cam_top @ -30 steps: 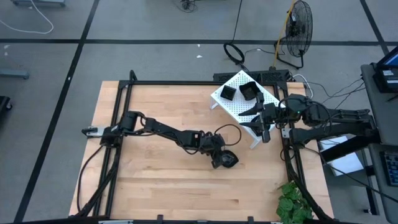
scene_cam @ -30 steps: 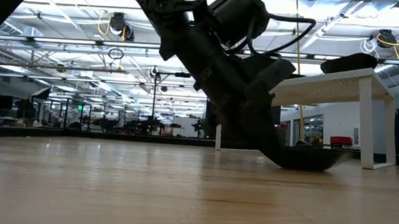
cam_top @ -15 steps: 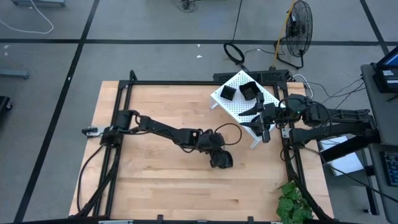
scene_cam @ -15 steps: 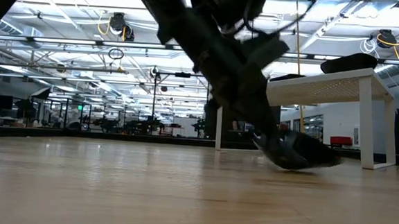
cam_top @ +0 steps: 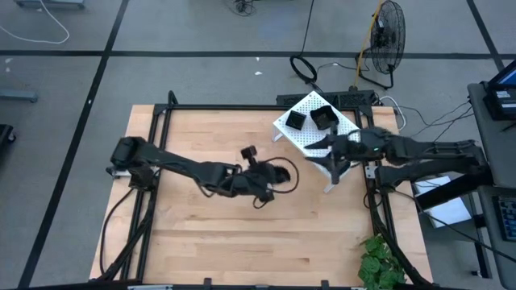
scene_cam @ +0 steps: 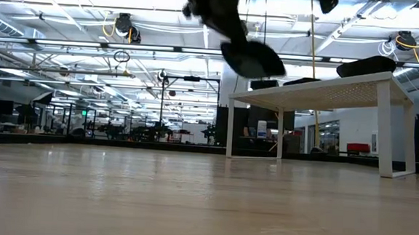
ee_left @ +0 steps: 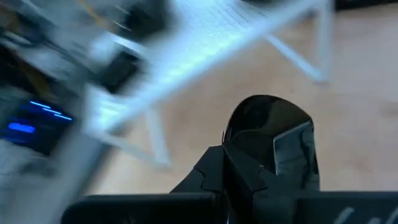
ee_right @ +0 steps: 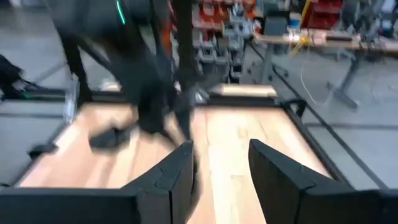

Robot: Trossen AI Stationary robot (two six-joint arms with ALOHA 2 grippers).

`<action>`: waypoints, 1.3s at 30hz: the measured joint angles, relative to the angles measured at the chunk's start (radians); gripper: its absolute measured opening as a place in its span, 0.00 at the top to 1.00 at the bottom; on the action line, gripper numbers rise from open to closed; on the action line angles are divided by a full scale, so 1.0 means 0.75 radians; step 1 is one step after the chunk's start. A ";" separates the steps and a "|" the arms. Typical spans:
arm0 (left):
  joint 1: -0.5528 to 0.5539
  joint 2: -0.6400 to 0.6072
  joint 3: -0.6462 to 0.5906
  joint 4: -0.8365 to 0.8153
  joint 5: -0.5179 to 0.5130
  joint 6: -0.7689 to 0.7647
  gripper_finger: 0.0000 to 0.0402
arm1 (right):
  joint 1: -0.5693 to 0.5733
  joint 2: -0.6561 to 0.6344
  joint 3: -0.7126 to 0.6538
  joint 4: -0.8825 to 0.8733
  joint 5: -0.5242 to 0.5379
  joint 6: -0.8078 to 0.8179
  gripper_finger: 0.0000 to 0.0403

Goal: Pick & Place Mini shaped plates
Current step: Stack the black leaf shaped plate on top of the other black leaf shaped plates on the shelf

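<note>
Blurring in motion, the left tool point(ee_left: 273, 155) pinches a half-hidden plate point(ee_left: 264, 118).

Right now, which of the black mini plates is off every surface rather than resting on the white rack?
The rounded plate clamped in the left gripper, lifted clear above the table; the other plates sit on the white rack.
</note>
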 joint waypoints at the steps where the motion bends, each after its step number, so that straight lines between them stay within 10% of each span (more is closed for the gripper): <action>1: -0.012 -0.028 0.000 -0.008 -0.070 0.045 0.99 | 0.009 0.019 -0.010 0.000 0.018 0.006 0.65; 12: -0.026 -0.128 0.001 -0.003 -0.266 0.309 1.00 | 0.167 0.401 -0.030 0.229 0.436 -0.117 0.65; 28: -0.030 -0.130 0.001 0.002 -0.274 0.336 0.99 | 0.166 0.527 -0.031 0.392 0.434 -0.188 0.66; 39: -0.055 -0.130 0.001 0.027 -0.170 0.312 0.96 | 0.166 0.519 -0.031 0.398 0.436 -0.277 0.97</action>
